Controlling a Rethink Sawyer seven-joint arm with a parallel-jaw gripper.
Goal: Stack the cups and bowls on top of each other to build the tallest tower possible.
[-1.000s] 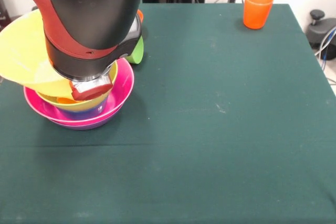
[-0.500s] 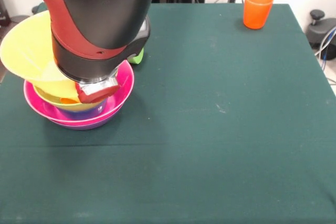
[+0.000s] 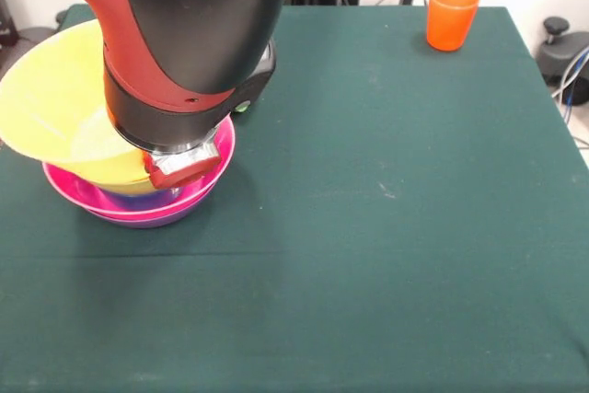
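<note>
— Where are you right now?

— My arm (image 3: 184, 34) comes down over the far left part of the table (image 3: 386, 227), and its red and black bulk fills the top left of the front view. My gripper (image 3: 179, 167) shows only as a small red and silver piece poking out beneath the black housing, low over the tower (image 3: 138, 195).

— Are your jaws open or shut? Holding anything?

— I cannot tell. The arm's own body covers them, so neither their spread nor a grasp can be seen.

— Describe the tower.

— It sits near the table's left edge, about midway along it. A purple bowl (image 3: 138, 219) is at the bottom, with a pink bowl (image 3: 213, 156) nested in it. Above them the large yellow bowl (image 3: 51, 103) leans tilted, its mouth turned up and toward the left edge, its lower side down inside the pink rim right beside my gripper.

— Anything else on the table?

— An orange cup (image 3: 451, 16) stands upright near the far right corner, well apart from the tower. A bit of light green (image 3: 243, 106) peeks out behind my arm; what it belongs to is hidden.

— Any labels or writing to read?

— I can make out no lettering on the cups, the bowls or my arm.
</note>
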